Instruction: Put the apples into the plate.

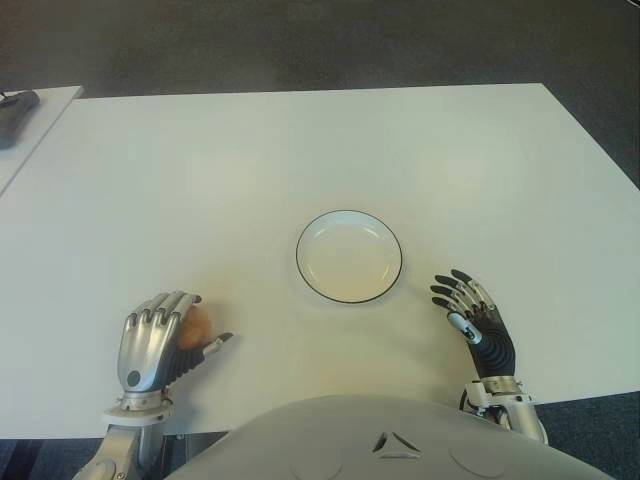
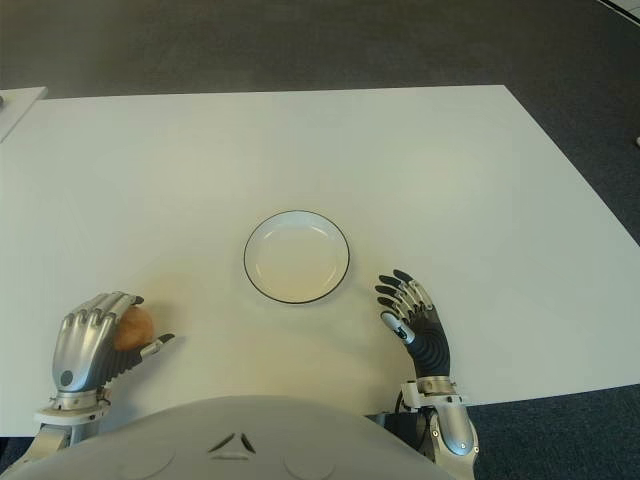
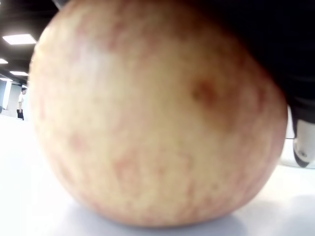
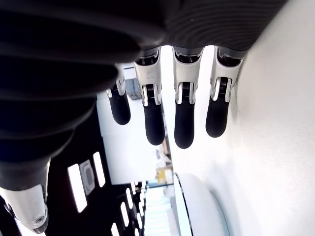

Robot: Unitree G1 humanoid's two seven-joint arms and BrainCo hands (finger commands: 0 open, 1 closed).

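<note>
Left eye view, item by item.

1. Tabletop (image 1: 300,150): white, wide, carrying everything listed below.
2. Plate (image 1: 349,256): white with a dark rim, sitting near the middle of the tabletop, nothing in it.
3. Apple (image 1: 194,327): yellowish with red flecks, near the front edge on my left side, well apart from the plate. I can find only this one apple in any view, though the task speaks of apples.
4. Left hand (image 1: 158,345): arched over the apple, fingers (image 1: 160,318) curled across its top and far side, thumb out toward the plate. In the left wrist view the apple (image 3: 152,118) fills almost the whole picture and appears to sit on the tabletop; from that close I cannot be certain how firmly the fingers press, but I log them as closed around the fruit.
5. Right hand (image 1: 475,320): shows just to the right of the plate, fingers straight and slightly spread, holding nothing. The right wrist view confirms the fingers (image 4: 184,123) are extended, with the plate rim beyond them.

Step in hand, as I judge it: the grasp on the apple, not yet lifted.

Next move, as I judge it: lift the apple clear, carry it rightward and slightly away to above the plate, lower, release.
</note>
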